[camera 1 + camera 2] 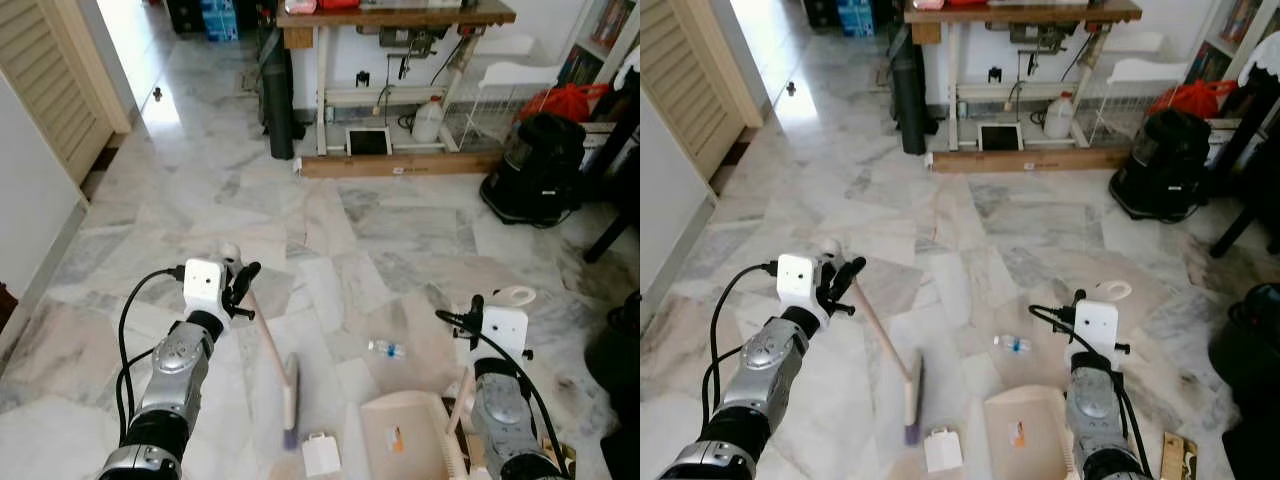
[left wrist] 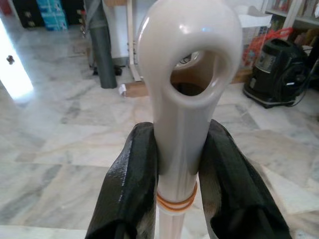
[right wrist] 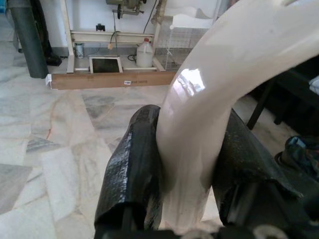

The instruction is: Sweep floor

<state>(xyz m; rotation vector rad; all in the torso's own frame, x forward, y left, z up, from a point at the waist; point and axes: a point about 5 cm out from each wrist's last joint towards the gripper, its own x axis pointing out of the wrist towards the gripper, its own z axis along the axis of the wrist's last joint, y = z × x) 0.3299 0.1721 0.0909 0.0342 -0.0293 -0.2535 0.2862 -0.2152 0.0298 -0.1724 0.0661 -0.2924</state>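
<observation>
My left gripper (image 1: 243, 283) is shut on the cream handle of a small broom (image 1: 270, 345); its brush head (image 1: 290, 398) rests on the marble floor. In the left wrist view the looped handle end (image 2: 187, 59) stands between the black fingers (image 2: 132, 174). My right gripper (image 1: 478, 318) is shut on the cream dustpan handle (image 3: 209, 99), whose loop (image 1: 514, 295) sticks up. The dustpan tray (image 1: 402, 435) lies flat on the floor with a small orange scrap (image 1: 396, 438) in it. A white paper piece (image 1: 320, 453) lies by the brush, and a small clear bottle (image 1: 386, 349) lies ahead of the pan.
A wooden table (image 1: 400, 17) with a sewing machine frame stands at the back, with a white jug (image 1: 428, 120) and a long box (image 1: 400, 165) under it. A black vacuum (image 1: 538, 170) stands to the right, a dark cylinder (image 1: 278, 100) to the left of the table. A louvred door (image 1: 50, 80) is far left.
</observation>
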